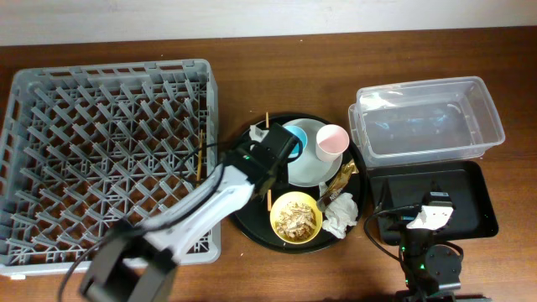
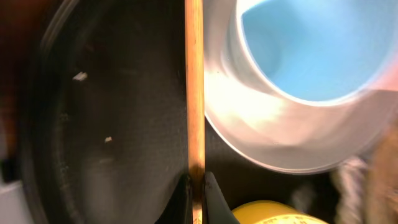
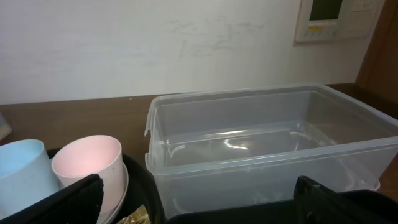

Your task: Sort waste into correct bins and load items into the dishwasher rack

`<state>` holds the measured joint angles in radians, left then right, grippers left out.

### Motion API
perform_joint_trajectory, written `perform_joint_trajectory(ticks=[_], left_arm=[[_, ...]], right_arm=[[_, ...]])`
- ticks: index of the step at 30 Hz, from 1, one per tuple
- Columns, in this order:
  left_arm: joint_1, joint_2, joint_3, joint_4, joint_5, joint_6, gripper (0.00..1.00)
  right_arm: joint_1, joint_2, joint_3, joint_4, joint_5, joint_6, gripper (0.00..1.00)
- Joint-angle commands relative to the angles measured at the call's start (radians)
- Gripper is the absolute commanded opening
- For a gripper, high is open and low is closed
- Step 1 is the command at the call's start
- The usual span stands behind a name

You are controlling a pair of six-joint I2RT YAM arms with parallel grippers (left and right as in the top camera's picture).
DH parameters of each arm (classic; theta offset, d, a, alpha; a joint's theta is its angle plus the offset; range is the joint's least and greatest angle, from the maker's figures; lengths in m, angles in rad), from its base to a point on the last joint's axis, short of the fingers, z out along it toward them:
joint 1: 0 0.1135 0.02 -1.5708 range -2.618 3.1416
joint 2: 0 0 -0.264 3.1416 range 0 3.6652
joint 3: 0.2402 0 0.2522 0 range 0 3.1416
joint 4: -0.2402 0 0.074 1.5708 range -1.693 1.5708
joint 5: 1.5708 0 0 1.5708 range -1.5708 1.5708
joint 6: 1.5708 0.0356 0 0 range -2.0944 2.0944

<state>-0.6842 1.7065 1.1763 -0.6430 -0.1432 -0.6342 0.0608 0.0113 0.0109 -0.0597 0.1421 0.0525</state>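
- Chopsticks, two: one chopstick (image 2: 194, 93) was clamped in left gripper (image 2: 196, 186) over round tray (image 1: 252, 222); other chopstick (image 1: 200, 155) lay at rack (image 1: 109, 159) edge.
- Cups, two: blue cup (image 1: 295, 143), pink cup (image 1: 332, 140), stood on plate (image 1: 312, 172).
- Right gripper (image 1: 436, 201): fingers apart above black bin (image 1: 474, 197).

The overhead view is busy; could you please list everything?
Dishwasher rack: 1, grey, left.
Round tray: 1, black, centre.
Chopsticks: 2, wooden; one at rack's right edge, one in left gripper above round tray.
Plate: 1, pale, on round tray.
Cups: 2, blue and pink, on round tray.
Bowl: 1, yellow, holding tan scraps.
Napkin: 1, white, beside bowl.
Wrapper: 1, gold-brown, beside napkin.
Tub: 1, clear, right.
Rectangular tray: 1, black, beside tub.
Left gripper: shut on chopstick.
Right gripper: open.
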Motion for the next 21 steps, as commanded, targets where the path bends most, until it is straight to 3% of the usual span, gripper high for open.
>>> perform_joint_trajectory(ticks=[1, 7, 13, 21], left_arm=[[0.051, -0.133, 0.017, -0.042, -0.013, 0.062, 0.00], [0.209, -0.211, 0.017, -0.126, -0.056, 0.215, 0.00], [0.352, -0.198, 0.016, -0.154, 0.027, 0.424, 0.00], [0.404, -0.174, 0.016, -0.165, 0.007, 0.425, 0.00]], right_arm=[[0.005, -0.006, -0.005, -0.006, 0.016, 0.005, 0.99], [0.005, -0.006, -0.005, -0.006, 0.016, 0.005, 0.98], [0.005, -0.006, -0.005, -0.006, 0.016, 0.005, 0.98], [0.005, -0.006, -0.005, -0.006, 0.016, 0.005, 0.99]])
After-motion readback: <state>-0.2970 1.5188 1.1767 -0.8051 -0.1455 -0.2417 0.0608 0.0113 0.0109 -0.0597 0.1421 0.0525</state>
